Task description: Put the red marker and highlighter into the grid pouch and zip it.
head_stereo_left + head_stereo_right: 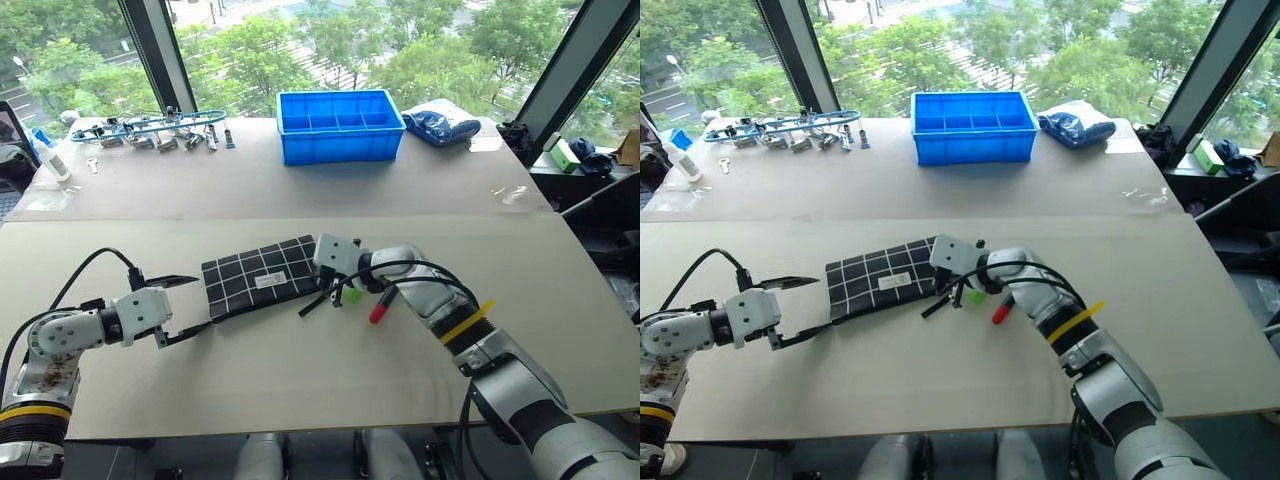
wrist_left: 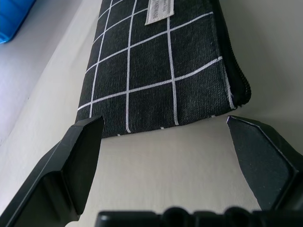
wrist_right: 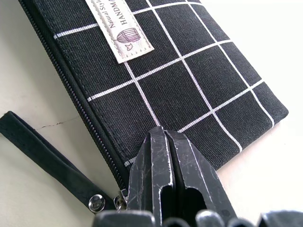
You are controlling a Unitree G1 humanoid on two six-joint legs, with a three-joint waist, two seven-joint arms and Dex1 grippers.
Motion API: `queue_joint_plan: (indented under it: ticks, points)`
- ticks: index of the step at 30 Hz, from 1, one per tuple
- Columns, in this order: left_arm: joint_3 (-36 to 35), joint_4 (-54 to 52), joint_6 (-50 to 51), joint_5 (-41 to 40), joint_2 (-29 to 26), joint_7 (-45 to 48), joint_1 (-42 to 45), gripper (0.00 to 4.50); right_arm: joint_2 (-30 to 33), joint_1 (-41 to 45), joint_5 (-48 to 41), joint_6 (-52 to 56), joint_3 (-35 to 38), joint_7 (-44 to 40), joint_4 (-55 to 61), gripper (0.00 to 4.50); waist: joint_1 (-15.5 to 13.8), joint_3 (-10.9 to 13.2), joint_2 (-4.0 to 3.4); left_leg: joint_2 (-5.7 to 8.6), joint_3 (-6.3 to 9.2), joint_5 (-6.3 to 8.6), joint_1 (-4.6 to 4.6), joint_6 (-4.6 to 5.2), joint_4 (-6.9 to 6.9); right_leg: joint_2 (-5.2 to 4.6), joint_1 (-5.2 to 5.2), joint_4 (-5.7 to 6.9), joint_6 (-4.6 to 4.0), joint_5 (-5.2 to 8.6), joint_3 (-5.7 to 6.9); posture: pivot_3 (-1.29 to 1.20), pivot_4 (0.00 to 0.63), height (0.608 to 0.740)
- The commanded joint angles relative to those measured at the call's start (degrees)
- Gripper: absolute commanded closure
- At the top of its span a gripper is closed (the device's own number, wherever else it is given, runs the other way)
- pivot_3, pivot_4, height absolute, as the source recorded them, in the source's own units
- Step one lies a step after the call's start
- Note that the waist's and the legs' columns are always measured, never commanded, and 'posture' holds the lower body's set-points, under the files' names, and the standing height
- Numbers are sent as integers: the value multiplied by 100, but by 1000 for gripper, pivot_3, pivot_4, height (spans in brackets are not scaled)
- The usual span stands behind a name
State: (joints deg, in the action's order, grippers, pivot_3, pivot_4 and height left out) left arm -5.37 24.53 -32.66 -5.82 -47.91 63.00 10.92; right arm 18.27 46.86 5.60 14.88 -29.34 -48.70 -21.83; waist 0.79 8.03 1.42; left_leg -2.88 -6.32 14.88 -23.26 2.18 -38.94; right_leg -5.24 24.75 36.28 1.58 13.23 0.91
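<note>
The pale bench (image 1: 300, 390) spans the head views, and a second bench stands behind it, toward 12 o'clock. On that far surface a blue bin (image 1: 340, 125) with dividers sits at about 12 o'clock, a crumpled blue bag (image 1: 440, 125) lies at 3 o'clock of the bin, and a scatter of metal tools with a blue loop (image 1: 150, 128) lies at 10 o'clock.

The grid pouch (image 1: 262, 277) lies flat near the middle of the near bench, slanted, its white label (image 3: 119, 29) facing up and its zipper running along the near long edge. A black strap (image 3: 47, 161) with a metal snap trails from the zipper end onto the bench.

The right tool (image 3: 165, 161) has its two fingers pressed together with nothing between them; it sits at the pouch's 3 o'clock end, its tips over the corner beside the zipper end. The left tool (image 1: 180, 308) stands with its fingers wide apart at the pouch's 9 o'clock end, one finger on each side of that short edge, just short of the fabric.

The red marker (image 1: 384, 304) lies at 3 o'clock of the pouch, partly under the right arm, red end toward 6 o'clock. The highlighter (image 1: 350, 294) shows as a green cap between the pouch and the marker. Both are outside the pouch.
</note>
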Motion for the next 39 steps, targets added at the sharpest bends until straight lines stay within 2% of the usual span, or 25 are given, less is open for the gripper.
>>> queue_joint_plan:
  ticks: [1,8,19,23,32,39]
  points:
    - [297,84,-179,160,77,10,52,0,-64,-33,51,-9,135,-36,85,4468,-2,-1,-1,0,0,0,0,0,0,0,0,1,0,0,0,0,150,740]
    - [540,411,-403,421,173,-199,422,0,-84,-83,73,104,255,-56,152,4468,-21,-2,-4,2,0,0,3,0,-1,-1,-5,1,0,0,1,0,150,740]
    - [894,656,-625,375,417,-128,832,0,-65,-214,89,318,366,-73,380,4468,-43,-4,-7,3,1,-1,11,0,-4,-1,-21,-1,1,0,4,0,150,740]
    - [928,707,-585,247,467,-37,875,1054,-45,-275,115,368,406,-83,461,4500,-44,-4,-7,3,1,-1,12,0,-4,-1,-22,-1,2,-1,4,0,150,740]
    - [831,724,-505,-38,524,39,921,4389,-12,-251,116,392,461,-106,442,4500,-11,-4,-7,1,3,-1,10,0,-4,2,-20,-2,2,-1,5,0,150,740]
    - [698,540,-231,-291,632,-59,960,4473,-149,-133,-160,618,758,-125,376,4500,-10,-4,-7,1,4,-1,8,0,-4,1,-20,-3,2,-1,5,0,150,740]
